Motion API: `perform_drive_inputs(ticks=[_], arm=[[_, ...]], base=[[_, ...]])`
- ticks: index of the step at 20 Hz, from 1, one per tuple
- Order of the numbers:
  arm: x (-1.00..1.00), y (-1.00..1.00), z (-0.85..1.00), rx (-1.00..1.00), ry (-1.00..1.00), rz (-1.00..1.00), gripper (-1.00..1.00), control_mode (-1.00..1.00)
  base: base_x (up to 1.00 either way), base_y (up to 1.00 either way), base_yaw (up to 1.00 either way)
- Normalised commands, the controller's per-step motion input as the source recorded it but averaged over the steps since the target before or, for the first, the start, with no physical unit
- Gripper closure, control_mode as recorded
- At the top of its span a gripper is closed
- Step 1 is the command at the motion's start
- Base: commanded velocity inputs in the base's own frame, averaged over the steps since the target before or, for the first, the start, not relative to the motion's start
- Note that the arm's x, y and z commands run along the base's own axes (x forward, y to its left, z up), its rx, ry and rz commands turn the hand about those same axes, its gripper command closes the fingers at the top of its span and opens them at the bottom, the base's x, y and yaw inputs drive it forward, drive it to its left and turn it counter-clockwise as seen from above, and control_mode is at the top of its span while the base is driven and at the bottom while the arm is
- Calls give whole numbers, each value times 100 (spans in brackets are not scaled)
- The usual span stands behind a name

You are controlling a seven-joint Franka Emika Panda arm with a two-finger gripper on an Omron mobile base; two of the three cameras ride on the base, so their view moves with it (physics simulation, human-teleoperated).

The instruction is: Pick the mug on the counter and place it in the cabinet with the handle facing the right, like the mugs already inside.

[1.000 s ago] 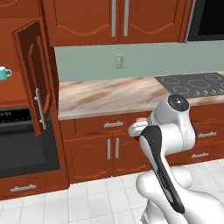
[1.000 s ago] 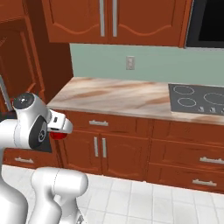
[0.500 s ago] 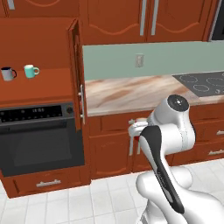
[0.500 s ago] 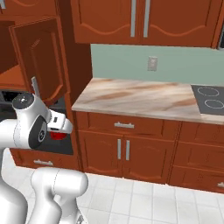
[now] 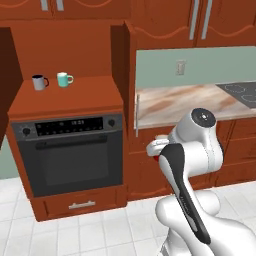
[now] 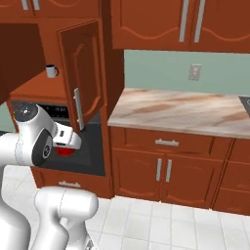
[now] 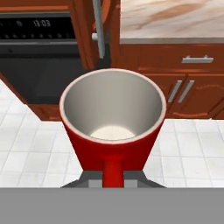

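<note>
Pincer [image 7: 113, 181] clenched on the red mug [image 7: 113, 122], well clear of the counter [image 7: 170, 19] edge, above bare floor

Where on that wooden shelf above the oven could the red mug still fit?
The shelf is bare from the teal mug rightward to the cabinet's side wall, and along its front edge. The back left is taken by the grey mug and the teal one, side by side.

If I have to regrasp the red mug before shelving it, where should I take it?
By the rim wall opposite the handle, coming from above. The red mug sits upright with a wide open mouth, so one finger fits inside; that leaves the loop free to turn right. The gripper is shut on it now, apparently at the handle side.
</note>
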Motion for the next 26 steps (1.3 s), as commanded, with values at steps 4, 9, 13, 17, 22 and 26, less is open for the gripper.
perform_drive_inputs(ticks=[4, 9, 13, 17, 22, 26], arm=[[0, 0, 0, 0, 0, 0, 100, 100], [0, 0, 0, 0, 0, 0, 100, 100], [0, 0, 0, 0, 0, 0, 100, 100], [0, 0, 0, 0, 0, 0, 100, 100], [0, 0, 0, 0, 0, 0, 100, 100], [0, 0, 0, 0, 0, 0, 100, 100]], base=[[-7, 61, 0], [0, 48, 0], [0, 29, 0], [13, 8, 0], [21, 17, 0], [16, 46, 0]])
